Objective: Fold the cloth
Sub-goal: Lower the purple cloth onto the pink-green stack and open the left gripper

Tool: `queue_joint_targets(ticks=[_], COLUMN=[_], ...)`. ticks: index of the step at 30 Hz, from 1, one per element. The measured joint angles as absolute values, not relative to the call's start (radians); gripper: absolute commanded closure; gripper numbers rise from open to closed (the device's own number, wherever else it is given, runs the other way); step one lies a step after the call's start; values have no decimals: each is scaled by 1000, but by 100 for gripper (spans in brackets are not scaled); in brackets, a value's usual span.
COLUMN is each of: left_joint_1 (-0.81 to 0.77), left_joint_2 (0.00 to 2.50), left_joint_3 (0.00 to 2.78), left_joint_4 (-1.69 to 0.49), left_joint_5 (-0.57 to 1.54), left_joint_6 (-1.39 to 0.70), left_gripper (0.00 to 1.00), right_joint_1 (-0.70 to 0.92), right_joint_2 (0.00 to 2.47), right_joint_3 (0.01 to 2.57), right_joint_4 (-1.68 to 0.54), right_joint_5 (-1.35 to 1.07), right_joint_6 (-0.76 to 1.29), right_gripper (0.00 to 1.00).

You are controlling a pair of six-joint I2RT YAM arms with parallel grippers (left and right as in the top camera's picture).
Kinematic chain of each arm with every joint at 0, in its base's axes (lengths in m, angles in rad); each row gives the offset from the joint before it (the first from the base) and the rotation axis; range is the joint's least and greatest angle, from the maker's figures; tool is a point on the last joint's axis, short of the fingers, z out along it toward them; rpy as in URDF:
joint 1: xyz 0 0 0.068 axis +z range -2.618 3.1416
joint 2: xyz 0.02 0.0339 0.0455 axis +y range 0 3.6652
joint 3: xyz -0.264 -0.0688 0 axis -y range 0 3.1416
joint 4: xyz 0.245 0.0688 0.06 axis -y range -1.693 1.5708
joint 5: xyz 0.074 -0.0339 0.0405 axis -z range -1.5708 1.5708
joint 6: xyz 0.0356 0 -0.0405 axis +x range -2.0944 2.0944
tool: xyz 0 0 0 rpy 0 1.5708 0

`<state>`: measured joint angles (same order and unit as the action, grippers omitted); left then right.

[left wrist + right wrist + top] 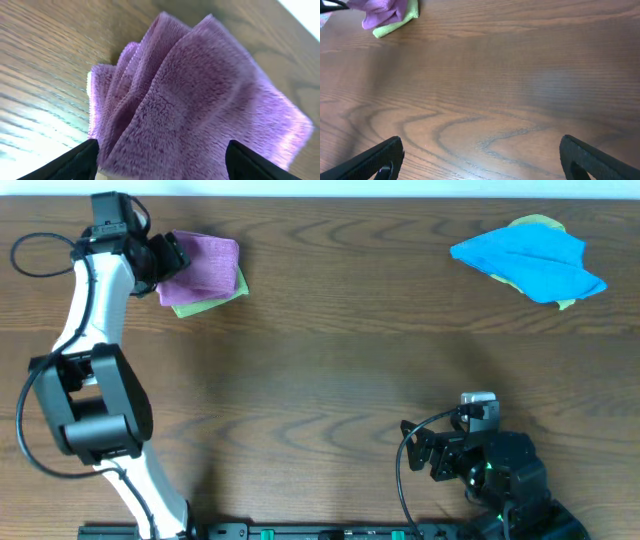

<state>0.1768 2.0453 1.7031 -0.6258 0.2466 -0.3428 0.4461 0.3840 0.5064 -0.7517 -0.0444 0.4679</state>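
The purple cloth (207, 264) lies bunched at the table's far left, on top of a yellow-green cloth (217, 302). In the left wrist view the purple cloth (200, 95) fills the frame in soft folds. My left gripper (166, 256) is at the cloth's left edge; its fingers (160, 165) are spread wide above the cloth. No white tag shows. My right gripper (421, 448) is open and empty well above bare wood at the front right (480, 160). The purple cloth also shows far off in the right wrist view (382, 11).
A bright blue cloth (530, 258) lies crumpled at the far right, over another yellow-green cloth (540, 223). The yellow-green cloth under the purple one shows in the right wrist view (395, 25). The wooden table (330, 360) runs between the two piles.
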Motion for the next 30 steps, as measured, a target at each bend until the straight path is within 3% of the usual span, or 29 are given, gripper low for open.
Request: queue_joint_targets(ticks=[5, 18, 30], left_joint_1=[181, 138, 22], left_joint_2=[1977, 1902, 2094], left_joint_3=[1703, 1703, 1703], left_joint_4=[-630, -542, -363], left_joint_5=[247, 279, 289], left_joint_6=[-339, -393, -522], left_gripper=[11, 11, 13], right_joint_1=[446, 446, 446], right_joint_2=[384, 384, 384], right_joint_3=[506, 506, 506], right_joint_4=[-752, -752, -751], right_joint_5=[-44, -44, -44], right_joint_6=[468, 468, 468], right_gripper=[1, 1, 1])
